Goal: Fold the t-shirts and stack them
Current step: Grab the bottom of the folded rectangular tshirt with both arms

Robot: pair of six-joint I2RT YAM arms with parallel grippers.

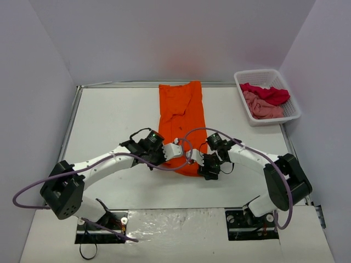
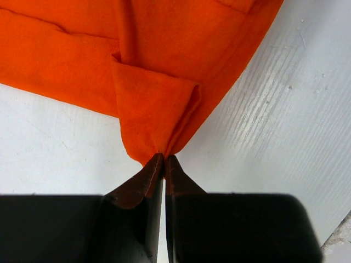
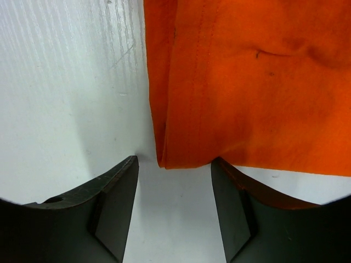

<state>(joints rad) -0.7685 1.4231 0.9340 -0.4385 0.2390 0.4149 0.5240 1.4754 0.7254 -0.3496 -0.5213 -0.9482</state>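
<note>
An orange t-shirt [image 1: 182, 118] lies folded into a long strip down the middle of the table. My left gripper [image 2: 163, 156] is shut on its near left corner, and the cloth bunches into a small fold just past the fingertips. In the top view the left gripper [image 1: 183, 158] sits at the strip's near end. My right gripper [image 3: 174, 160] is open, one jaw on each side of the shirt's near right corner [image 3: 170, 159], with the cloth just at the tips. From above, the right gripper [image 1: 202, 166] is beside the same near end. A crimson t-shirt [image 1: 269, 93] and a pink t-shirt [image 1: 264, 108] lie crumpled in the basket.
A white lattice basket [image 1: 243, 104] stands at the back right of the table. The raised table rim [image 1: 74, 118] runs along the left side. Purple cables [image 1: 98, 164] loop from both arms over the near half of the table.
</note>
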